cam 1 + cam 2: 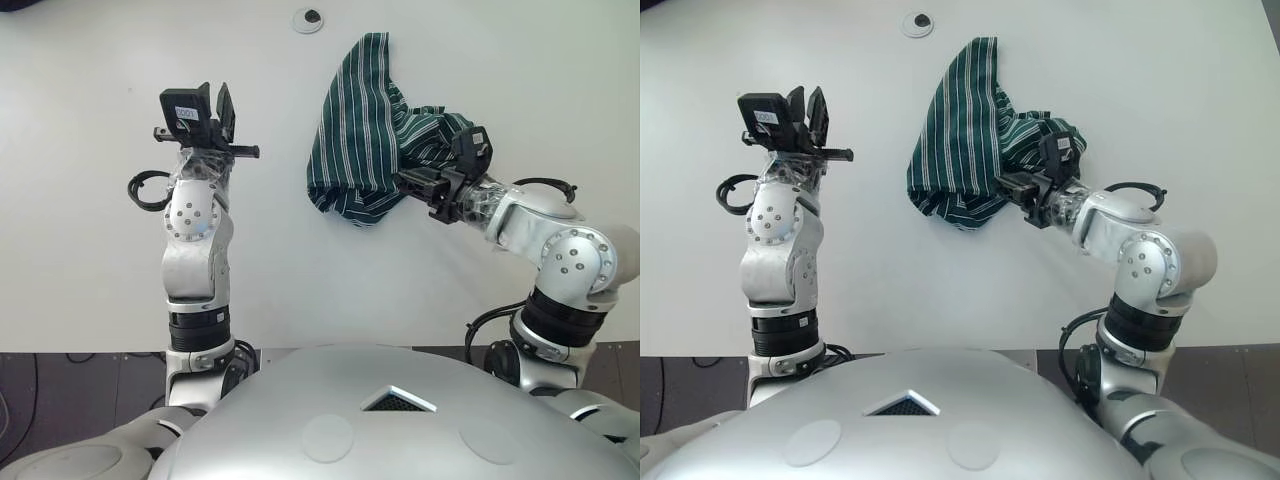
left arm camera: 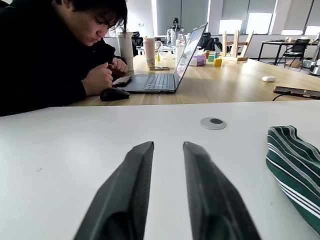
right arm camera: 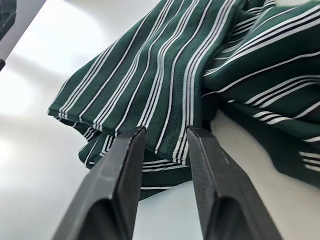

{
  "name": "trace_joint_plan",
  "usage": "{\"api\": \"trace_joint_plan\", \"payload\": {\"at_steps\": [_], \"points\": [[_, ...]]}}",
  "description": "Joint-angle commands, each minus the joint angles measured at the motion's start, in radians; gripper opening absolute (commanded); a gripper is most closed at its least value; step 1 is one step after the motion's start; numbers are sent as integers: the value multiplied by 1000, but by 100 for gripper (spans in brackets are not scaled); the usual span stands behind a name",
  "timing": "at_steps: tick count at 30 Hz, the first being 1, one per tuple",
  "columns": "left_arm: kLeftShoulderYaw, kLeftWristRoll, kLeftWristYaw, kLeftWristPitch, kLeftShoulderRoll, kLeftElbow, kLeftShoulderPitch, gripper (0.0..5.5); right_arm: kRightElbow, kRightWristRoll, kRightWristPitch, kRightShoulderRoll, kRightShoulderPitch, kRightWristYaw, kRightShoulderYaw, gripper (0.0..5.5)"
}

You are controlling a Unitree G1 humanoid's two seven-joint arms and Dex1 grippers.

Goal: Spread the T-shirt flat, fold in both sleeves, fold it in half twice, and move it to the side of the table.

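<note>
Lying crumpled in a heap on the white table (image 1: pixel 80 250), the green striped T-shirt (image 1: pixel 365 130) is bunched directly ahead of the right gripper (image 3: pixel 165 132), with its near edge meeting the fingertips. Right gripper: fingers parted by a narrow gap, tips at the striped fabric; no cloth seen clamped between them. Left gripper (image 2: pixel 167 146): held above the table, well apart from the shirt, which sits off to its right side. Fingers narrowly apart, nothing between them. Round grey grommet (image 2: pixel 213 123): set in the tabletop ahead of the left gripper's tips, near the shirt's far end.
</note>
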Motion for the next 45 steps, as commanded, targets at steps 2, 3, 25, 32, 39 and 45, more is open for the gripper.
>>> {"api": "trace_joint_plan", "payload": {"at_steps": [2, 3, 25, 32, 39, 45], "points": [[-2, 7, -5, 8, 9, 19, -18, 166, 6, 14, -12, -2, 5, 12, 15, 200], [-4, 8, -6, 8, 9, 21, -20, 166, 17, 9, -21, -1, 11, 13, 20, 200], [-14, 19, -14, 3, 15, 46, -49, 170, 213, -9, -190, 16, -26, 43, 52, 138], [-17, 26, 1, -9, 2, 55, -34, 170, 189, -16, -244, -45, -64, 76, 75, 7], [2, 13, -63, -25, 62, 79, -91, 170, 109, 75, -216, -122, -226, 185, 95, 3], [-90, -105, -490, -2, 275, 141, -318, 224, 128, 175, -240, -342, -416, 451, 118, 0]]}}
